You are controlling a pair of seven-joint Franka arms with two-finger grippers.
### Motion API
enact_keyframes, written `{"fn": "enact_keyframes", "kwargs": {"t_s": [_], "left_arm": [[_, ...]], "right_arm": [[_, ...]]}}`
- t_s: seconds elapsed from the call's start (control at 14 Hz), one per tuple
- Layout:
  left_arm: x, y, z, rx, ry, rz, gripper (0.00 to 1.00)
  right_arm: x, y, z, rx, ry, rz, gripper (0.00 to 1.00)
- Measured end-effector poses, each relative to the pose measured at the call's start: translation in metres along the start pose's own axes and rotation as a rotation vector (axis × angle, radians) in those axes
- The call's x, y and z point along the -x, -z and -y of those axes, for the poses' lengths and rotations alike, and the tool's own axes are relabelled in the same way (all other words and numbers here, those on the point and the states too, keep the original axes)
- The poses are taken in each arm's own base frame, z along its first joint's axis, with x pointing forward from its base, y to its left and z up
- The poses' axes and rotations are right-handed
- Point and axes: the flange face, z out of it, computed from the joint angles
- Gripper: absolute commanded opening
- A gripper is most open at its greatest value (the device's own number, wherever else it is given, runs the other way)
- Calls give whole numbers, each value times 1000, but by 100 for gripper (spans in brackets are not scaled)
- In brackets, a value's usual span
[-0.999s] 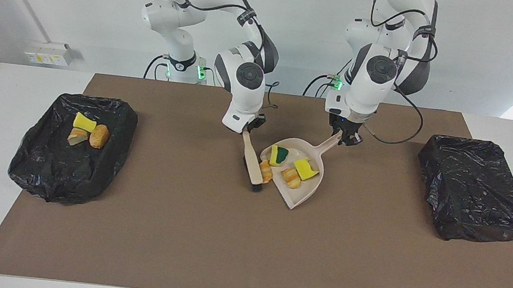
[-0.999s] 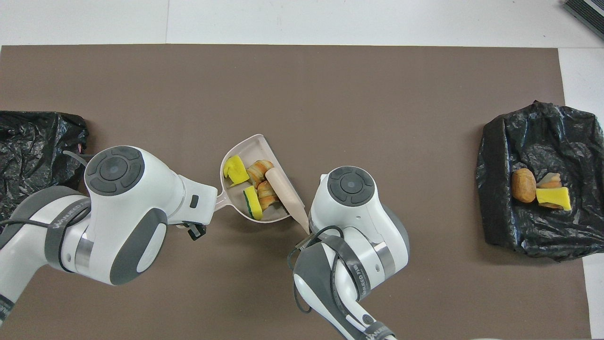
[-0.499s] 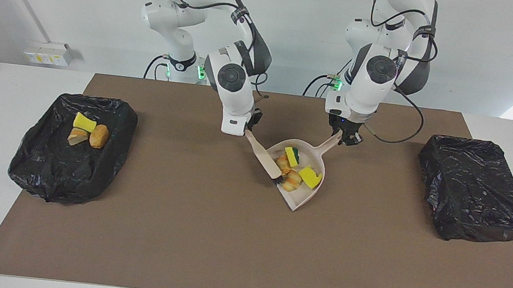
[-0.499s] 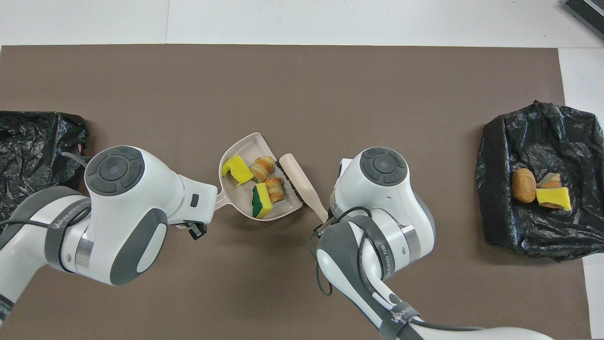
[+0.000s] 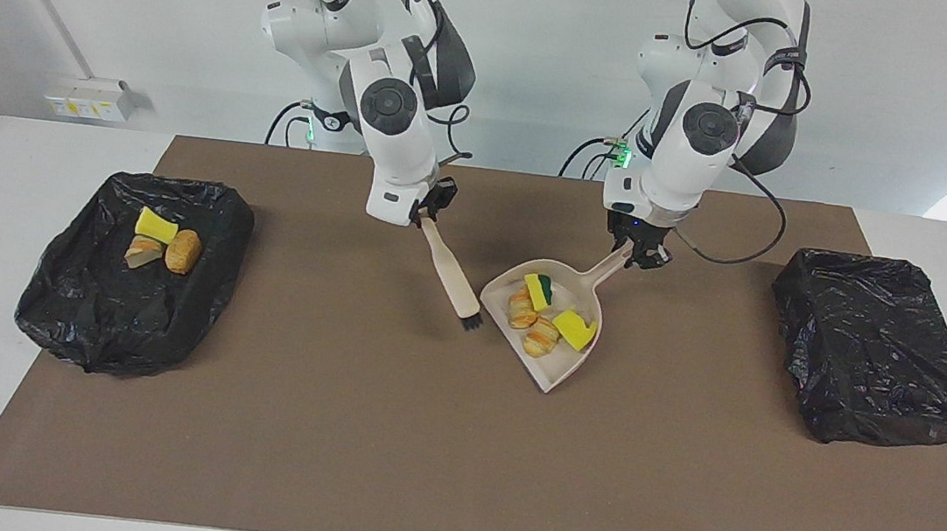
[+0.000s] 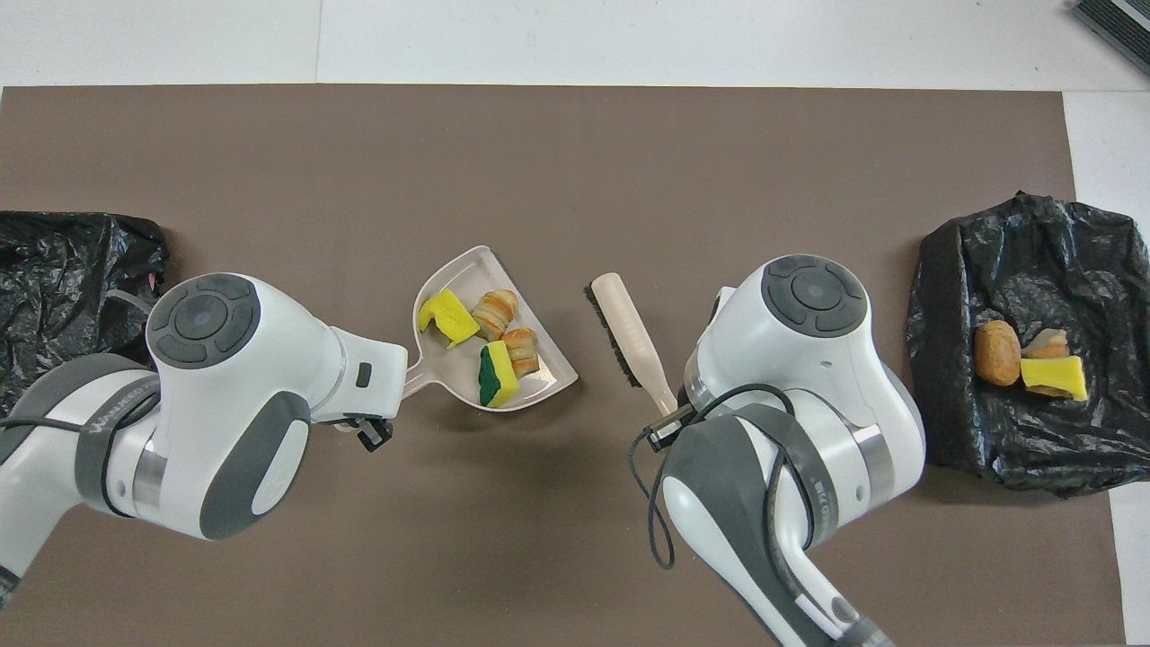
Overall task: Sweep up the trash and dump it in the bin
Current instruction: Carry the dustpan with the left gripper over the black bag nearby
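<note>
My left gripper (image 5: 635, 254) is shut on the handle of the beige dustpan (image 5: 556, 371), which sits low at the mat's middle. The pan holds several trash scraps: a green-backed yellow sponge bit (image 5: 538, 290), a yellow sponge bit (image 5: 574, 330) and two bread-like lumps (image 5: 521, 307). My right gripper (image 5: 429, 212) is shut on the handle of a beige brush (image 5: 454, 281). The brush hangs tilted, bristles down, apart from the pan's open edge toward the right arm's end. In the overhead view the dustpan (image 6: 476, 270) and brush (image 6: 629, 337) show; both grippers' fingers show just past their wrists.
A black-lined bin (image 5: 82, 304) at the right arm's end holds a yellow sponge bit (image 5: 155, 225), a bread lump (image 5: 184, 251) and a pale chunk (image 5: 142, 254). A second black-lined bin (image 5: 878, 352) stands at the left arm's end. A brown mat (image 5: 384, 450) covers the table.
The brush pushed the last lump into the dustpan, then my right gripper drew it out and away toward the right arm's end. The scraps shifted deeper in the pan.
</note>
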Motion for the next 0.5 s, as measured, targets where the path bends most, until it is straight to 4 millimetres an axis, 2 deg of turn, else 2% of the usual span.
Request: {"fn": "enact_keyframes", "kwargs": {"t_s": [0.14, 0.29, 0.5], "left_arm": [[5, 7, 9, -6, 22, -14, 0], [13, 19, 22, -16, 51, -34, 0], [32, 44, 46, -28, 109, -59, 0]], "right_arm": [[6, -1, 24, 20, -105, -1, 0], [16, -10, 51, 39, -181, 11, 0], [45, -29, 85, 70, -221, 19, 0]]}}
